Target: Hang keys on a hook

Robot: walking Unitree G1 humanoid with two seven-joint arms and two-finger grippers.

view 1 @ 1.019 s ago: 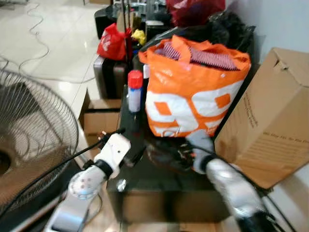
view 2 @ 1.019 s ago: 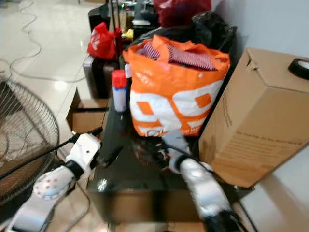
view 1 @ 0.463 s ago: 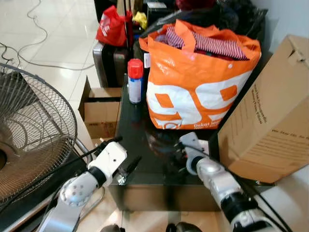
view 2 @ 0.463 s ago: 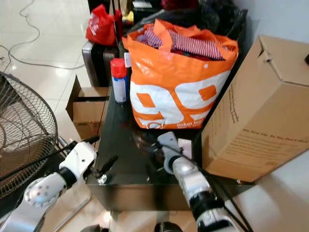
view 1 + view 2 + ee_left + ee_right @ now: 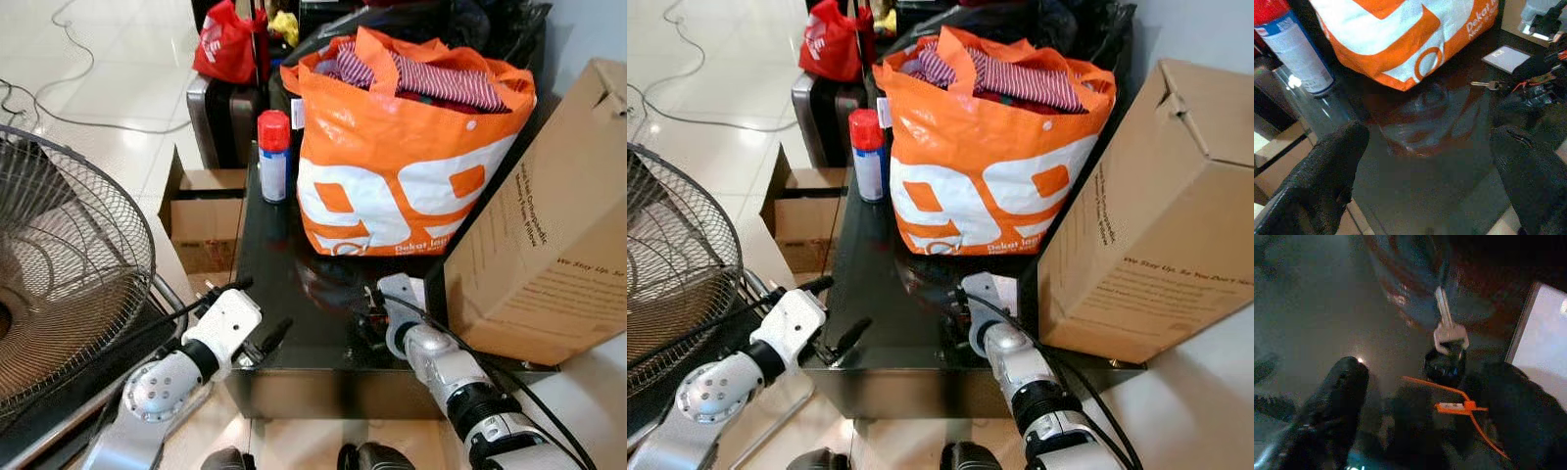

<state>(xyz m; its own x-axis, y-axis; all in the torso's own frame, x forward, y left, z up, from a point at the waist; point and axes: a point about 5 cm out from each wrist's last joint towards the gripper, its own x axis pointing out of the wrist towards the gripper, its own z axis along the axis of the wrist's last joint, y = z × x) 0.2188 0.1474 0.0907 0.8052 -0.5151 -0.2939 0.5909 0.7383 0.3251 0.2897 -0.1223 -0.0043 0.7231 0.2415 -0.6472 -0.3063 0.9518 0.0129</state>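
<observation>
key (image 5: pixel 1448 325) blade points away from fingers (image 5: pixel 1337 401)

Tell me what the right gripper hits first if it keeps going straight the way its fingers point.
Most likely the keys: the right gripper is open and low over the black glass table, with the silver key and its dark fob just ahead between the fingers. Depth is hard to judge; it may touch the glass first.

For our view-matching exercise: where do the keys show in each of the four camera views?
Left eye view: too dark to pick out, by the right hand on the black table.
Right eye view: likewise, by that hand.
Left wrist view: keys beside the white card.
Right wrist view: between the open fingers.
Shared landmark: orange bag.
</observation>
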